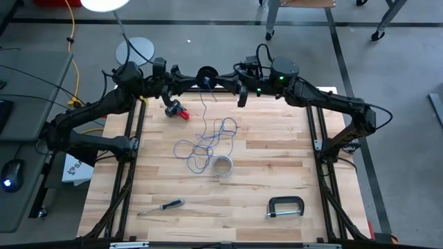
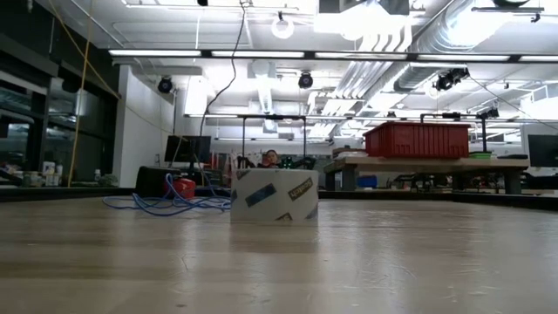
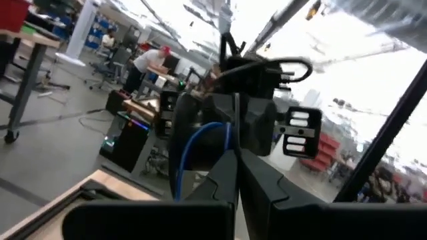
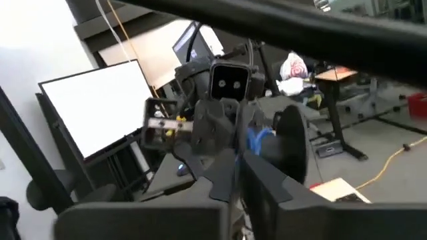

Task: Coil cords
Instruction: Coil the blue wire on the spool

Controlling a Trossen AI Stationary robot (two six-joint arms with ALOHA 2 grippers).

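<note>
I saw both arms meet at the high view's top centre: left pincer (image 3: 235, 175) clamped on the blue cord's black spool, right pincer (image 4: 235, 175) pressed together opposite. The tangle hung below them toward frame centre on the worktop (image 1: 277, 166).

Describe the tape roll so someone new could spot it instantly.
On the wooden table, find the loose tangle of blue cord near the middle. The tape roll stands just in front of that tangle, toward the near edge. It is the only pale, ring-shaped thing; the clamp and screwdriver lie nearer the front edge.
</note>
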